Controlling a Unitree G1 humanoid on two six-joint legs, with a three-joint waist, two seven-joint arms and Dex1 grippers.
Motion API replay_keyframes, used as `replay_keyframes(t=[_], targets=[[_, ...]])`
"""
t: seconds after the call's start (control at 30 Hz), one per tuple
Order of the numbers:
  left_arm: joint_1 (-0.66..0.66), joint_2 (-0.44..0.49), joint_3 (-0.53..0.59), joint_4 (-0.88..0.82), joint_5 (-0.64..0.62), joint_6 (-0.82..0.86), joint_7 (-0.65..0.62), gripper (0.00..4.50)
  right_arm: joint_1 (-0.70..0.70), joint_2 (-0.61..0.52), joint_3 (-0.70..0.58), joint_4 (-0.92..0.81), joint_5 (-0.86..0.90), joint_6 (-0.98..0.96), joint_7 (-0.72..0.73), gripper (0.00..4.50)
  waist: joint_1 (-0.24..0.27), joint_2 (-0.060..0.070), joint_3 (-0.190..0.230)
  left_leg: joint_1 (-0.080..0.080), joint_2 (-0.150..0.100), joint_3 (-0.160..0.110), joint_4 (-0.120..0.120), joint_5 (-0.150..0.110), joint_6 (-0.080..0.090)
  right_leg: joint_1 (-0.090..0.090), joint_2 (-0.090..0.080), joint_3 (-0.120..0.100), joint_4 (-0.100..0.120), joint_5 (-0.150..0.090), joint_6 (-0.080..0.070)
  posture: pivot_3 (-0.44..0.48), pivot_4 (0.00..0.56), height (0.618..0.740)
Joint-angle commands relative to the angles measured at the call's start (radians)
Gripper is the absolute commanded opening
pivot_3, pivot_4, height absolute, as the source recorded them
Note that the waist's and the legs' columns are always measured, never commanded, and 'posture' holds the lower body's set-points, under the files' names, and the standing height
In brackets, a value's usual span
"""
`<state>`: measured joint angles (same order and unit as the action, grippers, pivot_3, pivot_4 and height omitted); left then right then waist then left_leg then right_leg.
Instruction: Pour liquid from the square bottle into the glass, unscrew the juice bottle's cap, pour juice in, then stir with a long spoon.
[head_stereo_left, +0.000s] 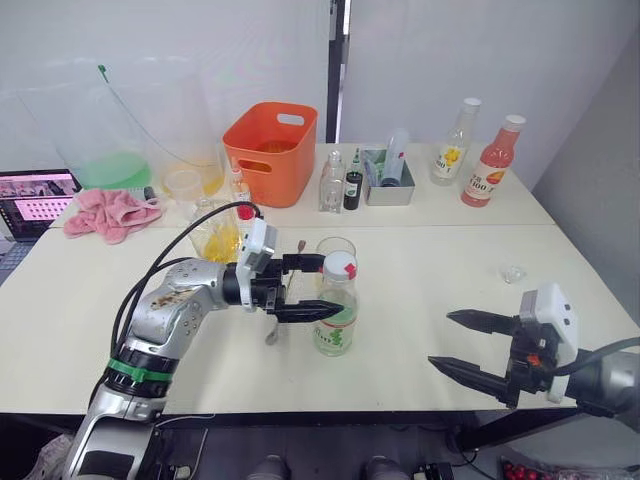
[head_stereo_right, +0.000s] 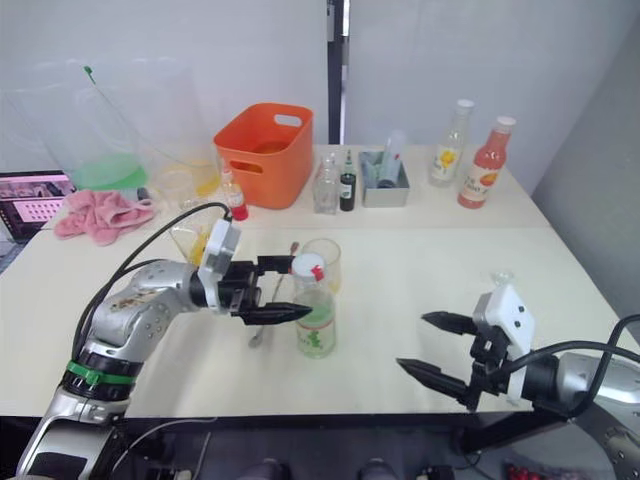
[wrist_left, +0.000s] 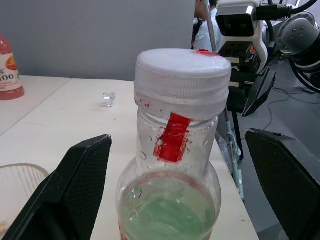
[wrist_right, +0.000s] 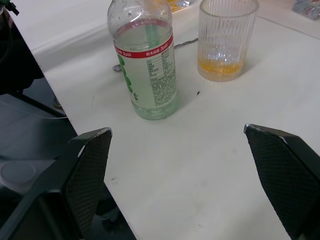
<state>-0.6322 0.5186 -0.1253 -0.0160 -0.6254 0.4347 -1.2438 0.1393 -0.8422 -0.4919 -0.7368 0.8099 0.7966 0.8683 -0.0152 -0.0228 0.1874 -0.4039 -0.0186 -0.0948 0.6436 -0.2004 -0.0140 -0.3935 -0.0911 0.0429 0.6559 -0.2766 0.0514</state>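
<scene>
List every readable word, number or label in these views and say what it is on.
"100": label of the pink-red juice bottle with white cap.
Clear green-liquid bottle's red-banded white label: print too small to read.
Yellow-labelled clear bottle: unreadable.
Laptop screen: blurred.

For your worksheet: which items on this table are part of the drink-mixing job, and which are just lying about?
In the job: juice bottle with white cap, ribbed glass, long spoon, left tool.

Lying about: orange bin, pink cloth, two far bottles.

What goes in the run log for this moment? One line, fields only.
phase: uncapping | left tool: open around juice bottle neck | cap: on | glass: orange liquid inside | right tool: open, clear
</scene>
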Motion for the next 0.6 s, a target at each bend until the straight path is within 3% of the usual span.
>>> replay_keyframes(t=[0.03,0.13,0.33,0.47,0.6], targets=[[-0.036,-0.03,-0.025,0.005,0.013,-0.001,-0.026,4.5,-0.008,0.0,-0.02,-0.057,0.043,0.0,-0.053,4.49,0.002,0.0,0.0,0.0,0.0,0.0,0.0,0.0,0.0,0.0,0.0,0.0,0.0,0.0,0.0,0.0,0.15,0.74],[-0.047,-0.052,-0.031,0.012,0.019,0.008,-0.022,4.5,-0.021,-0.005,-0.008,-0.074,0.072,0.012,-0.095,4.49,0.002,0.0,0.0,0.0,0.0,0.0,0.0,0.0,0.0,0.001,0.0,0.0,-0.001,0.0,0.0,0.0,0.15,0.74],[-0.053,-0.061,-0.024,0.017,0.028,0.014,-0.022,2.67,-0.041,-0.008,0.005,-0.076,0.118,0.0,-0.13,4.5,0.001,0.0,0.0,0.0,0.0,0.0,0.0,0.0,0.0,0.001,0.0,0.0,-0.001,0.0,0.0,0.0,0.15,0.74],[-0.054,-0.06,-0.026,0.02,0.047,0.01,-0.027,1.45,-0.199,0.007,0.042,-0.059,0.227,-0.006,-0.198,4.5,-0.001,0.0,0.0,0.001,0.0,0.0,0.0,0.0,0.0,0.002,0.0,0.0,-0.001,0.0,0.0,0.0,0.15,0.74],[-0.049,-0.059,-0.027,0.022,0.061,0.002,-0.028,1.35,-0.376,0.009,0.129,-0.039,0.316,0.029,-0.297,4.5,-0.002,-0.001,0.0,0.002,-0.001,-0.002,0.0,0.0,0.0,0.003,0.0,0.0,-0.001,0.0,0.001,0.0,0.15,0.74]])
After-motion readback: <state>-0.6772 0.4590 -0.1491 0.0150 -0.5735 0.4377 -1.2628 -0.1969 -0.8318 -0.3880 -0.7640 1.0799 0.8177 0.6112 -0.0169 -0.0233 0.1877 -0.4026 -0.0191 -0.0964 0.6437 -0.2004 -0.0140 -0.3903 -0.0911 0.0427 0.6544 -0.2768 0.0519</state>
